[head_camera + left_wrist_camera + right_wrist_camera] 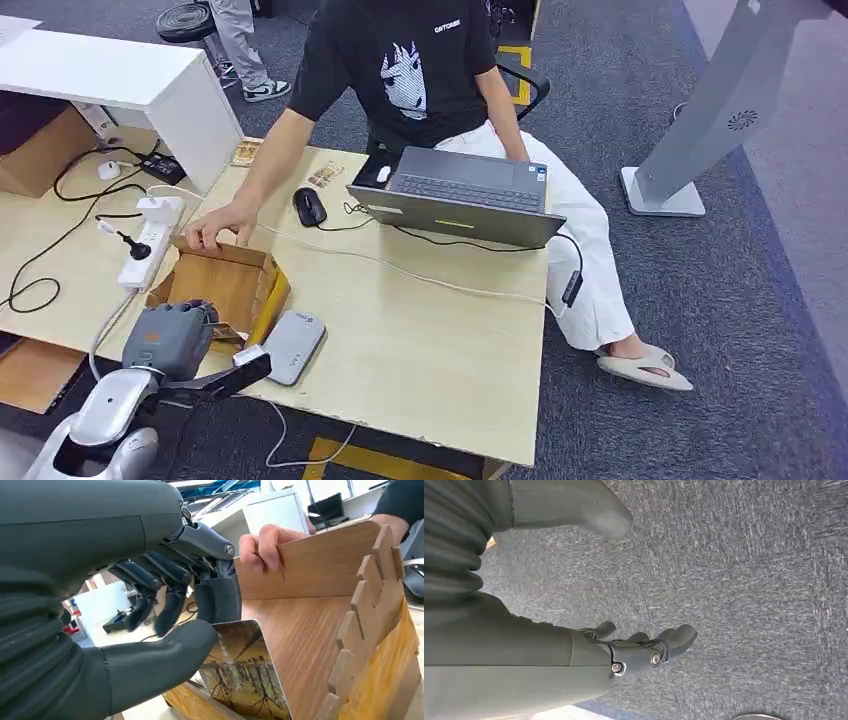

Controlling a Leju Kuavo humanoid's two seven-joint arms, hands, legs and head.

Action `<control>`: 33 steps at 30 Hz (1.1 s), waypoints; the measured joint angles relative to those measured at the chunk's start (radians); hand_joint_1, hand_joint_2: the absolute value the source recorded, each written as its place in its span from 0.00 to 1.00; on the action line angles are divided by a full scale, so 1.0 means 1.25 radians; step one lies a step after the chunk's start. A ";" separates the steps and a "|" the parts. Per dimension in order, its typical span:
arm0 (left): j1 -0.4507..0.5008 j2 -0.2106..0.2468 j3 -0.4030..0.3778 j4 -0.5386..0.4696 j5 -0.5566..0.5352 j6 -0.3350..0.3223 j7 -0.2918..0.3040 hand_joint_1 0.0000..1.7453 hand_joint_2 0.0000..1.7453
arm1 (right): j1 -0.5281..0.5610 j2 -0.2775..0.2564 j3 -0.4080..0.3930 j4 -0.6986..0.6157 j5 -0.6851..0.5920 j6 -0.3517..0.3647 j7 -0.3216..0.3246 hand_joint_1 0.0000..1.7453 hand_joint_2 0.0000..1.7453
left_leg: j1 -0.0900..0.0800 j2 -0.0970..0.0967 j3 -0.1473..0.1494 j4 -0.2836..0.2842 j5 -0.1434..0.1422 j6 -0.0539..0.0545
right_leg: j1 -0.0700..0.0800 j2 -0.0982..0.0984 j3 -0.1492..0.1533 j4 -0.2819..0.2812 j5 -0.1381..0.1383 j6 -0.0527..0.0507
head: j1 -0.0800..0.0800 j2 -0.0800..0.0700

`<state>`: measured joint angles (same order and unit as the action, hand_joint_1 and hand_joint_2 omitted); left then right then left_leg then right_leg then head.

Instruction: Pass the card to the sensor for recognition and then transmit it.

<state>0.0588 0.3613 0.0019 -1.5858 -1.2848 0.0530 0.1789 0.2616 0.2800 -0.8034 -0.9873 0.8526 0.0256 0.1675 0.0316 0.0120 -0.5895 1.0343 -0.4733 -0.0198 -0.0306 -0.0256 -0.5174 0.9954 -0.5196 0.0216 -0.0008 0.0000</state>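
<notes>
on the light wooden table (pixel 440 350), largest to smallest; open laptop (pixel 462 195) at the far edge, well beyond the wooden box (pixel 225 285), with a seated person (pixel 420 70) behind it; wooden box near the table's left edge, open-topped, finger-jointed at the corners; person's hand (pixel 215 228) resting on the box's far wall, fingertips hooked over the rim in the left wrist view; left hand (pixel 168 338) over the near side of the box, thick thumb (pixel 165 655) pressed against the near face of the card (pixel 240 675), one dark finger (pixel 217 597) down behind the card's top edge, so pinching the card between thumb and finger; other fingers curled loosely and apart, touching nothing; card upright, lower part inside the box, printed with a tree scene; grey flat sensor (pixel 293 345) lying just beside the box, on its right; black mouse (pixel 310 206) beyond the box, toward the laptop; white power strip (pixel 150 240) left of the box.

right hand (pixel 644 647) hanging over grey carpet (pixel 749 580), away from the box; fingers gently bent and apart, thumb wide, holding nothing.
</notes>
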 joint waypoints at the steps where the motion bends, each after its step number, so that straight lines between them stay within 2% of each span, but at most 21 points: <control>1: 0.000 0.000 0.000 0.000 0.000 0.000 0.000 1.00 1.00 | 0.000 0.000 0.000 0.000 0.000 0.000 0.000 0.00 1.00 | 0.000 0.000 0.000 0.000 0.000 0.000 | 0.000 0.000 0.000 0.000 0.000 0.000 | 0.000 0.000; 20: 0.000 -0.006 0.000 0.000 0.002 -0.001 0.000 1.00 1.00 | 0.000 0.000 -0.007 0.004 0.005 0.007 -0.002 0.00 1.00 | 0.000 0.000 0.000 0.000 0.000 0.000 | 0.000 0.000 0.000 0.000 0.000 0.000 | 0.000 0.000; 25: -0.013 -0.004 0.000 -0.012 -0.006 0.008 0.014 1.00 1.00 | -0.001 0.000 -0.009 0.006 0.002 -0.005 -0.017 0.00 1.00 | 0.000 -0.001 0.000 0.000 0.000 0.000 | 0.000 -0.001 0.000 0.000 0.000 0.000 | 0.000 0.000; 33: -0.079 0.035 0.010 -0.037 -0.043 0.000 0.030 1.00 1.00 | -0.005 0.000 -0.012 0.020 0.002 -0.043 -0.035 0.00 1.00 | 0.000 -0.002 0.000 0.000 0.001 0.000 | 0.000 -0.002 0.001 0.000 0.000 0.000 | 0.000 0.000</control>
<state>-0.0404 0.4044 0.0149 -1.6320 -1.3386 0.0526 0.2159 0.2549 0.2804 -0.8187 -0.9621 0.8557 -0.0286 0.1240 0.0317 0.0097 -0.5895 1.0343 -0.4720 -0.0198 -0.0305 -0.0275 -0.5165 0.9956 -0.5196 0.0216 -0.0008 0.0000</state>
